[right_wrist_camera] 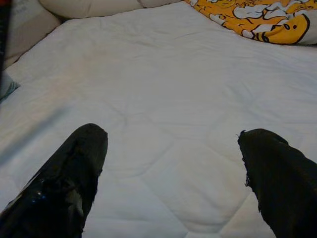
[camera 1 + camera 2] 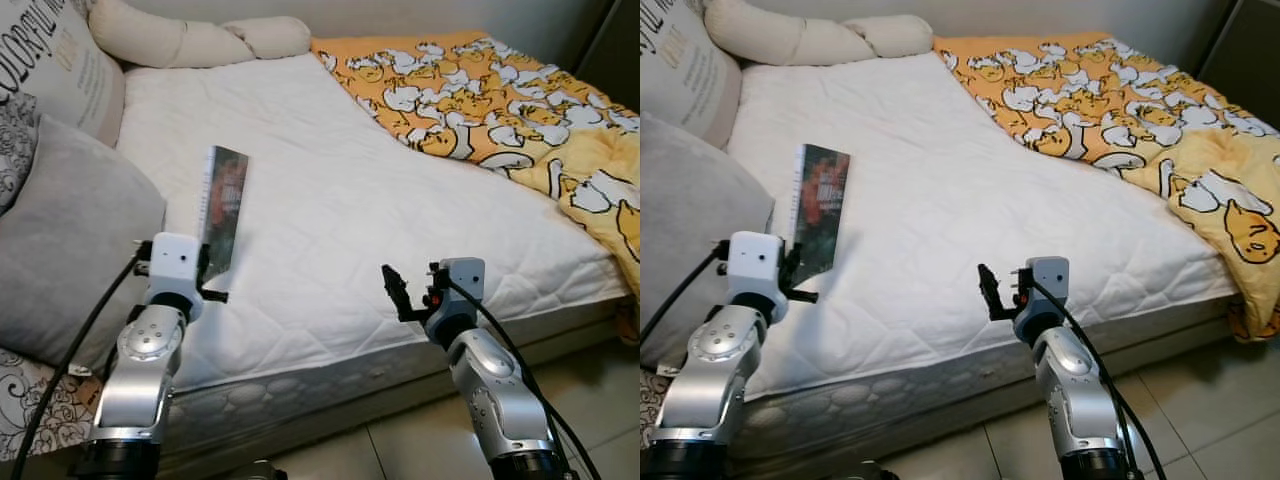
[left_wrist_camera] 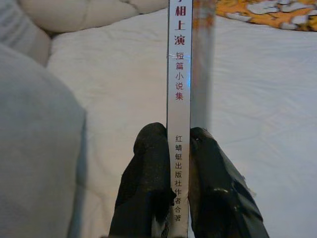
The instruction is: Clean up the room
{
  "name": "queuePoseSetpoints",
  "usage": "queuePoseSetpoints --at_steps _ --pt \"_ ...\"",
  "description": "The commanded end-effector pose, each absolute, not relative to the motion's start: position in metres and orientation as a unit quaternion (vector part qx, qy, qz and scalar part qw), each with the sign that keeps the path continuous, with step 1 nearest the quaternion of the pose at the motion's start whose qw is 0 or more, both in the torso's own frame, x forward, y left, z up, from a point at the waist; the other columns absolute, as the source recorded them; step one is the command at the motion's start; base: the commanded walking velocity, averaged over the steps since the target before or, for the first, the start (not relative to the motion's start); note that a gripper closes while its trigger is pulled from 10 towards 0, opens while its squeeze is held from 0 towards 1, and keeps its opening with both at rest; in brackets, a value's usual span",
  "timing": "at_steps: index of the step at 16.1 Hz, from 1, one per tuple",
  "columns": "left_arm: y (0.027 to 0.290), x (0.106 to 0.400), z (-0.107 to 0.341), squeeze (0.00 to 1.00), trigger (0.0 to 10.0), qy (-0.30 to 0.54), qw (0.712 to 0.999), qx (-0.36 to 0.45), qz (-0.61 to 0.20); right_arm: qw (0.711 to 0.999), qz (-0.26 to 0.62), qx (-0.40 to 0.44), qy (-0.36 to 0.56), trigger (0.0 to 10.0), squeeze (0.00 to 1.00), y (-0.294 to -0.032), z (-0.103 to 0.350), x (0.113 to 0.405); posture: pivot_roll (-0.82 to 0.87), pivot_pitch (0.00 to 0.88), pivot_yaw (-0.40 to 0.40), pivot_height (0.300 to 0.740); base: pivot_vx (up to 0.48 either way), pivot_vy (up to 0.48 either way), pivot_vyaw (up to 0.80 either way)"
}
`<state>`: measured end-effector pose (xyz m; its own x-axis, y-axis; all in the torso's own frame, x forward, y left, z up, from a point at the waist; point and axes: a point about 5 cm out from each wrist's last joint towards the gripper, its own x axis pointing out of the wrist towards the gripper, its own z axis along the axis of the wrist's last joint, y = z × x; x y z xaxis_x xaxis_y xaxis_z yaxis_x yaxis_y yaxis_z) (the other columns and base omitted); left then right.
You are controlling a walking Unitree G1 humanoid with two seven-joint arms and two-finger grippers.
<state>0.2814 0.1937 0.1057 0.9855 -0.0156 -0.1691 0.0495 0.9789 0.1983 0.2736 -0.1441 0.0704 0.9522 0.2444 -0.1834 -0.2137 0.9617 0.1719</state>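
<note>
Left claw (image 2: 212, 268): clamped on book (image 2: 222, 208), upright above the bed (image 2: 330, 200) near its left edge.
Right claw (image 1: 171, 168): fingers spread wide, holding nothing, over the bed's front edge.

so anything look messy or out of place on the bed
The yellow duck-print blanket lies rumpled along the bed's right side, spilling over the mattress edge. The book is off the bed, held upright in the left tool. The right tool is open, holding nothing.

silver jointed arms, white wrist blocks, black cables, black fingers (image 3: 148, 178)
</note>
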Motion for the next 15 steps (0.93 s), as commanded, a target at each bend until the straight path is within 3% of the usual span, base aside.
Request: queuePoseSetpoints --at_steps 1,10,15 --pt "0.1877 0.2878 0.1177 0.0 10.0 0.055 0.993 0.106 -0.027 0.986 0.11 0.071 0.099 10.0 0.0 -0.1482 0.0711 0.2746 0.02 0.0 -0.007 0.74 0.0 0.0 0.0" --pt "0.183 0.2868 0.1163 0.0 10.0 0.056 0.994 0.089 -0.042 0.986 0.129 0.052 0.092 10.0 0.0 -0.1448 0.0745 0.2747 0.02 0.0 -0.008 0.74 0.0 0.0 0.0" --pt "0.1821 0.2876 0.1165 0.0 10.0 0.057 0.993 0.09 -0.047 0.985 0.139 0.044 0.091 10.0 0.0 -0.1417 0.0761 0.2763 0.02 0.0 -0.005 0.74 0.1 0.0 0.8"
